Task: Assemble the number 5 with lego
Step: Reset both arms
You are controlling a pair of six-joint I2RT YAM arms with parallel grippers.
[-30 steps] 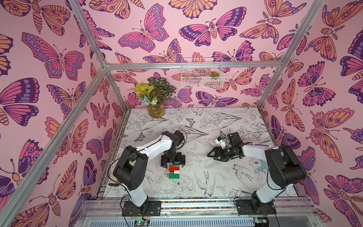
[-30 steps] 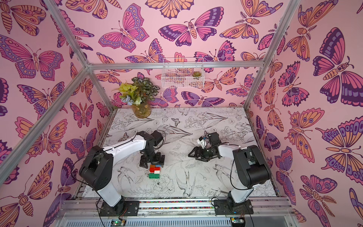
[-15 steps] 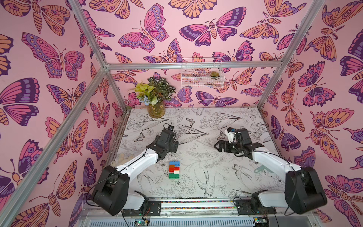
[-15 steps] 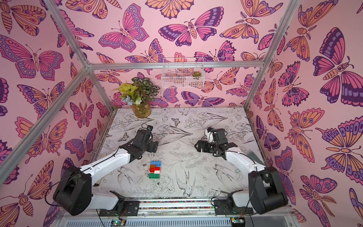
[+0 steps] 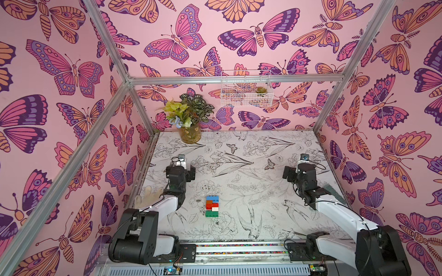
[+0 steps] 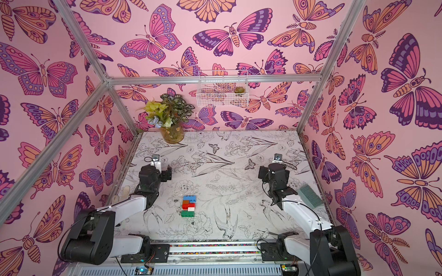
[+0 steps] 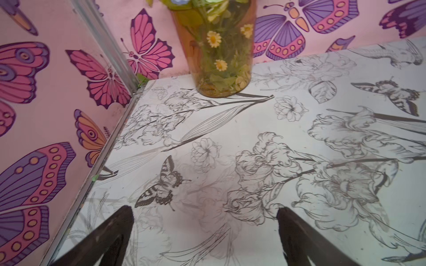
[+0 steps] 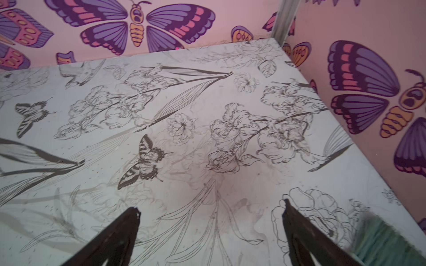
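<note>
Vase (image 5: 190,135) in far corner; green brush (image 6: 309,194) well apart from lego (image 5: 212,206)

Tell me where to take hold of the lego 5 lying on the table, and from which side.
Come straight down from above, since the number 5 lies flat on the table. Pinch the two short ends of the red middle brick: it spans the full width, while the orange brick and white brick leave stepped notches. That should lift all five together.

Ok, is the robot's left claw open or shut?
Open. The left claw has its two dark fingers wide apart, with only table showing between them and nothing held.
</note>
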